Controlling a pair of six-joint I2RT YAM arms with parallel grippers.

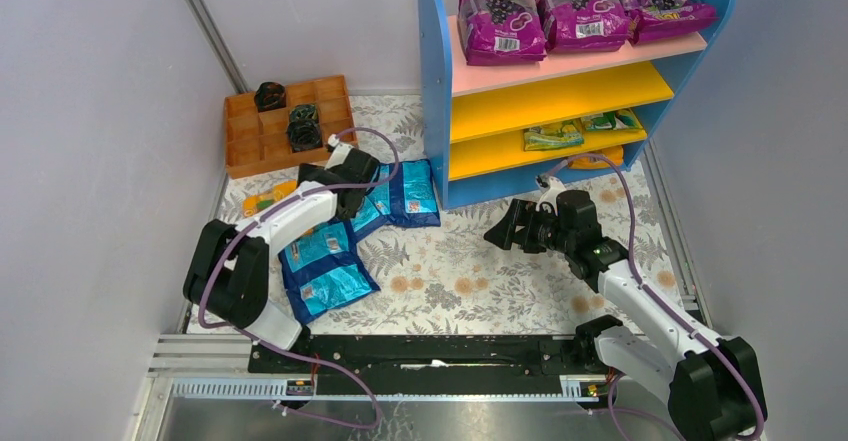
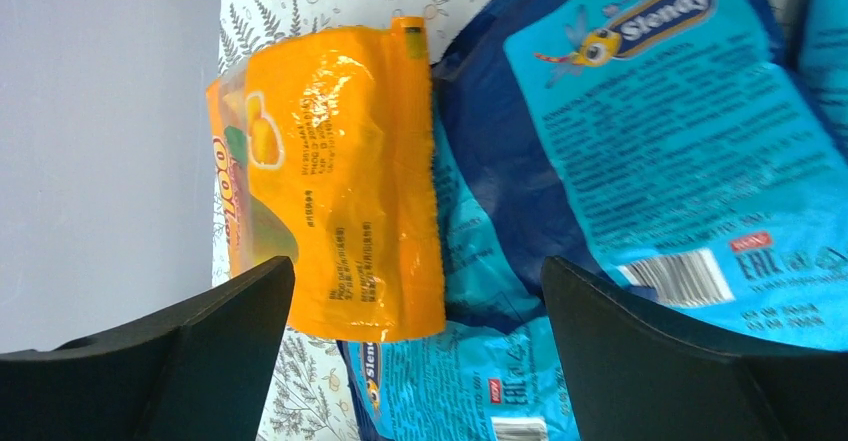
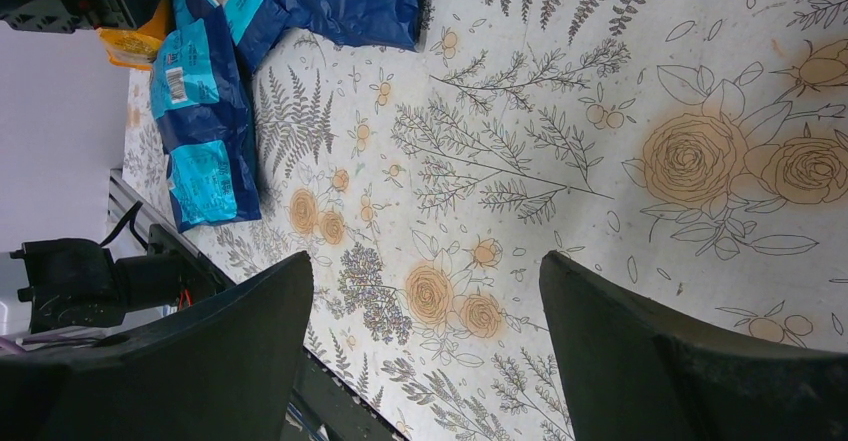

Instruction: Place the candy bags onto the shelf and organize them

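Likely trouble: the glossy orange fruit-print candy bag [image 2: 330,181], left of the blue-sided three-tier shelf [image 1: 435,81], lies against the shiny blue candy bags [image 2: 680,141], so a pinch could snag two pouches or slip off. The left gripper [image 2: 417,266] hangs above it, jaws wide and empty. The right gripper [image 3: 425,261], before the shelf, gapes wide, holding nothing.
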